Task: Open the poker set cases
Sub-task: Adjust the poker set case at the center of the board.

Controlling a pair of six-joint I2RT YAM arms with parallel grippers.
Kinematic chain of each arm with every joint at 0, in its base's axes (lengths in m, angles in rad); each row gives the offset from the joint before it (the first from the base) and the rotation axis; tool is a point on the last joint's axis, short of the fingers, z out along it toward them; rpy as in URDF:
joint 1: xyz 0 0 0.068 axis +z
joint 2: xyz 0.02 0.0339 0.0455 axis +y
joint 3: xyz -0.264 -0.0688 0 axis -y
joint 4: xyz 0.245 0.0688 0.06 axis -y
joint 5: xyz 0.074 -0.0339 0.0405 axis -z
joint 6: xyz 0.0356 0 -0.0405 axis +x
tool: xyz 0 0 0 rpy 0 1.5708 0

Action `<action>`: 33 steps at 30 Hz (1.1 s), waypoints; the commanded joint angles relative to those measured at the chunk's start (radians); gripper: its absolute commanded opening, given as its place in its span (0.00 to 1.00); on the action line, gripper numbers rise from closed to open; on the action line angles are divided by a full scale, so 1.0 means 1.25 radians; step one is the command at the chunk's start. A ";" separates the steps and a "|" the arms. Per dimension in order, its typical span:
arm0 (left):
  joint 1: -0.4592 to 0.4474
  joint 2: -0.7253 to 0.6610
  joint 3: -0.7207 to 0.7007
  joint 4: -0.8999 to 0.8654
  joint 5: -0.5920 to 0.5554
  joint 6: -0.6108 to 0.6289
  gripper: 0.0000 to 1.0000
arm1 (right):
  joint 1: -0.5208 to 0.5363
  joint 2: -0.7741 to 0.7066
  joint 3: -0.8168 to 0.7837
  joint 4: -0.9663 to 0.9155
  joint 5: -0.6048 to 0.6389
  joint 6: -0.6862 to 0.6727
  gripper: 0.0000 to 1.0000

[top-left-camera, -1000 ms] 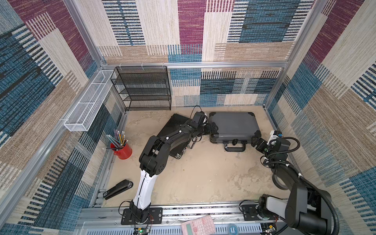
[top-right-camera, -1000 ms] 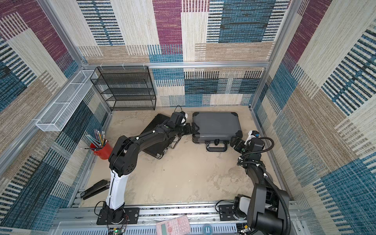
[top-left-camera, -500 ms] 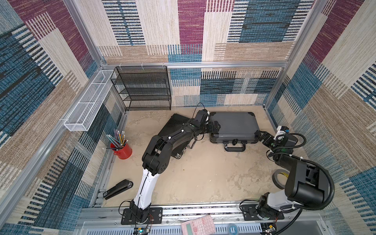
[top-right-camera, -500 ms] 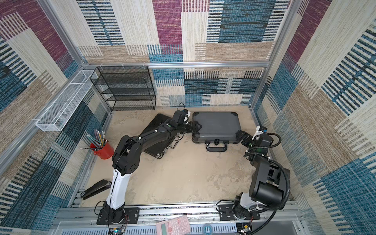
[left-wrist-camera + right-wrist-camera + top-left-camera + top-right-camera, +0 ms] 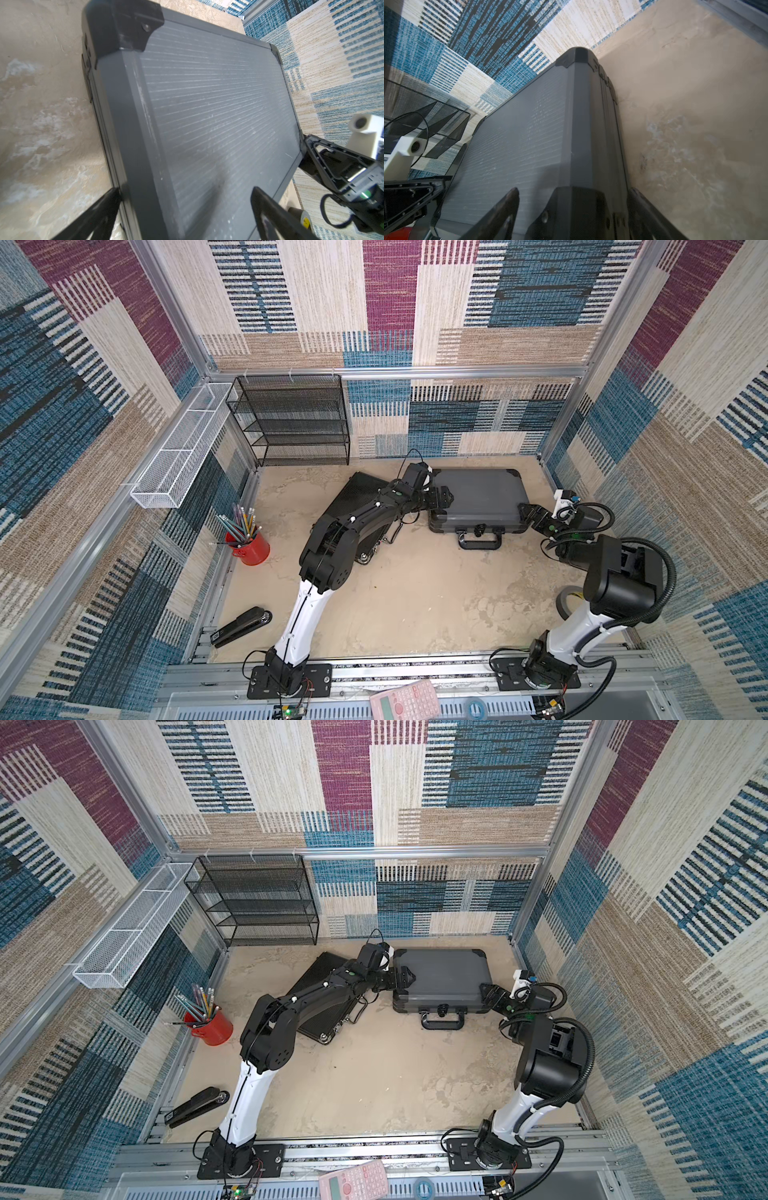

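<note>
- Left gripper is spread about as wide as it goes, sitting at the left short end of the grey case. On the left wrist cam one finger runs down beside the case's side wall near the tabletop. The other hangs over the ribbed lid, so that edge sits between the jaws. Doesn't look clamped to me.
- Right gripper is at the opposite end, on the near right corner of the same case. Right wrist cam shows one finger over the lid and one along the side, with the black corner cap in between. Jaws are apart, but I honestly can't tell if they're pressing on the case or just bracketing it.
- Grey case lies flat toward the back of the table, lid shut, chunky handle pointing toward the arm bases.
- Black case lies flat just to its left, turned at an angle, and my left arm covers a good part of it. In a top view a silver latch shows on its near edge. Looks shut too.
- Other stuff:
  - black wire rack against the back wall
  - white mesh basket on the left wall
  - red cup of pencils and a stapler along the left side
  - pink calculator at the front rail
</note>
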 commanded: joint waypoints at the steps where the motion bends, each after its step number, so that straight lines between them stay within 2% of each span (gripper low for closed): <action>1: 0.001 0.008 0.006 -0.005 0.032 -0.003 0.97 | 0.000 0.018 0.014 0.058 -0.078 0.015 0.79; 7: 0.001 0.029 0.022 -0.005 0.076 -0.012 0.92 | 0.007 0.030 0.005 0.060 -0.142 0.016 0.73; 12: -0.001 0.044 0.035 -0.010 0.106 -0.016 0.89 | 0.040 0.033 0.008 0.010 -0.180 -0.007 0.64; 21: -0.001 0.048 0.037 -0.013 0.137 0.002 0.88 | 0.112 -0.055 -0.094 0.023 -0.147 0.049 0.58; 25: -0.004 0.061 0.052 -0.010 0.167 0.001 0.87 | 0.122 -0.095 -0.143 0.047 -0.139 0.086 0.56; 33: -0.029 0.068 0.057 -0.009 0.192 0.003 0.86 | 0.123 -0.171 -0.192 -0.003 -0.077 0.100 0.57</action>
